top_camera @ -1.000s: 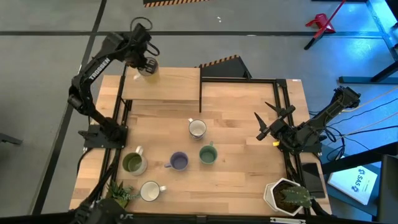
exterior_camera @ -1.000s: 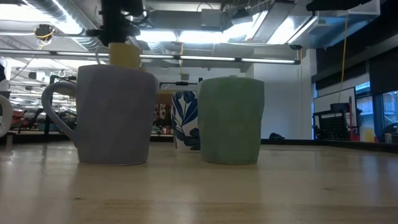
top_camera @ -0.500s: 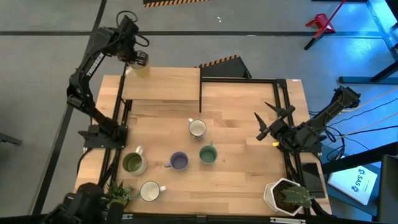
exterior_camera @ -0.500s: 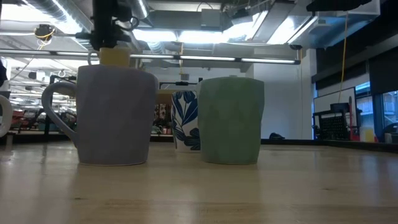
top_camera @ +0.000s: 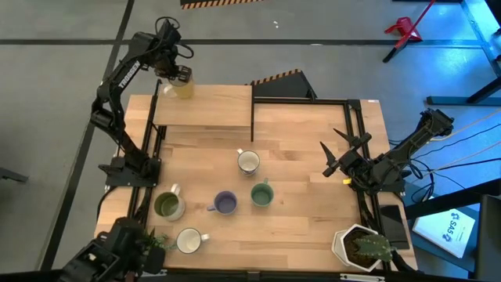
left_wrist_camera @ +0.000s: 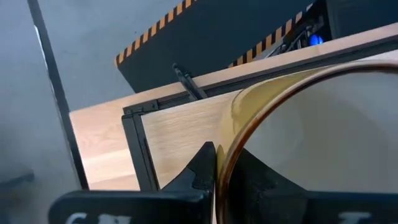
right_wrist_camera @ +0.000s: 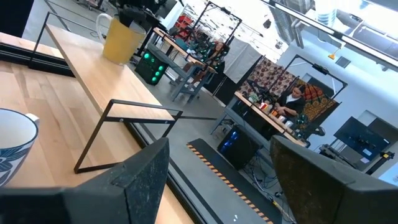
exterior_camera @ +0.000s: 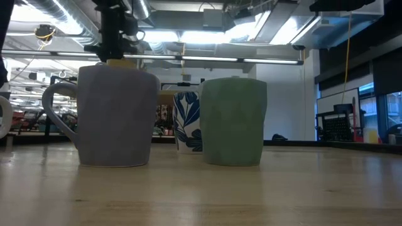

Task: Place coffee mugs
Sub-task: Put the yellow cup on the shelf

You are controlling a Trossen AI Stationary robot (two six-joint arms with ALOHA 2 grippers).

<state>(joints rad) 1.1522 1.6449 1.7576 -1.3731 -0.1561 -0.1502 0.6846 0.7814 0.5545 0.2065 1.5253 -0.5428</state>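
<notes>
My left gripper is shut on the pale yellow mug over the far left corner of the raised wooden shelf. In the right wrist view the mug stands upright at the shelf's surface. In the low view only its top shows, behind the purple-blue mug. On the table stand the blue-patterned white mug, the purple-blue mug, the sage green mug, the olive green mug and the cream mug. My right gripper waits open by the table's right edge. My left gripper holds the yellow mug by its rim, one finger outside the wall and the other inside the cup. The fingers come from above, pointing down. The mug stays upright, its base at the shelf top; whether it rests there I cannot tell.
A white plant pot sits at the near right corner and a small plant at the near left. A black metal frame borders the table's far right part. Bare wood lies between the mugs and my right gripper.
My left gripper, still shut on the yellow mug, swung slightly toward the table's left and back, and came down toward the shelf. In the low view the mug has sunk until only its top shows above the purple-blue mug.
</notes>
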